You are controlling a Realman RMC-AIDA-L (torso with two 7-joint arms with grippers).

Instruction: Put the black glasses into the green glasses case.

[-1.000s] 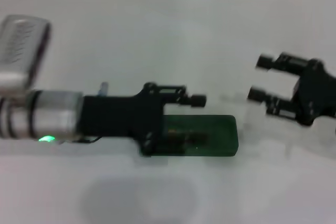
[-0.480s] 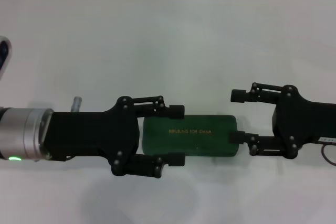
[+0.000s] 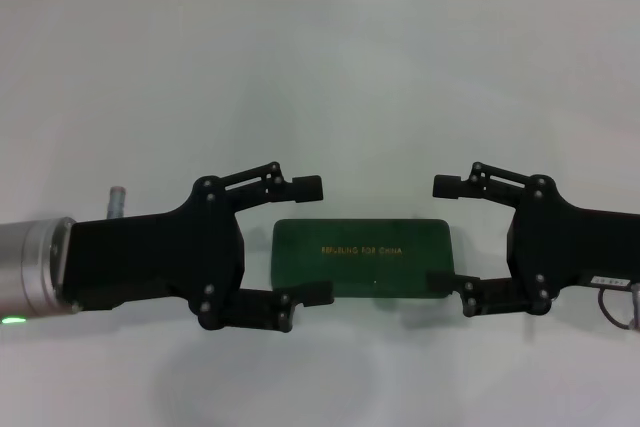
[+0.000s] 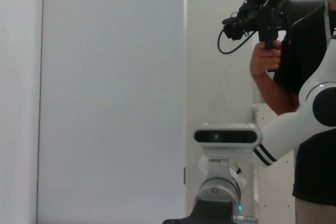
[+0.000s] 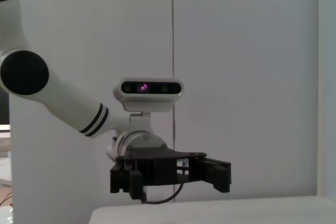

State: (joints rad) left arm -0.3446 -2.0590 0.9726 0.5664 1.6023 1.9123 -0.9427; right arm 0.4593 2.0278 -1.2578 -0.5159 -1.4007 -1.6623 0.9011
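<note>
The green glasses case (image 3: pixel 362 258) lies closed and flat on the white table, gold lettering on its lid. The black glasses are not in view. My left gripper (image 3: pixel 313 240) is open at the case's left end, one finger beyond the far edge and one (image 3: pixel 305 295) at the near edge. My right gripper (image 3: pixel 442 234) is open at the case's right end, its fingers standing the same way. Neither holds anything. The right wrist view shows my left gripper (image 5: pixel 170 174) farther off, above the table edge.
The white table (image 3: pixel 330 77) stretches behind the case to a tiled wall. The left wrist view shows my right arm with its wrist camera (image 4: pixel 227 136) and a person (image 4: pixel 294 77) holding a camera rig behind me.
My left gripper has drawn back to the left off the case and opened wider. My right gripper has come in from the right to the case's end.
</note>
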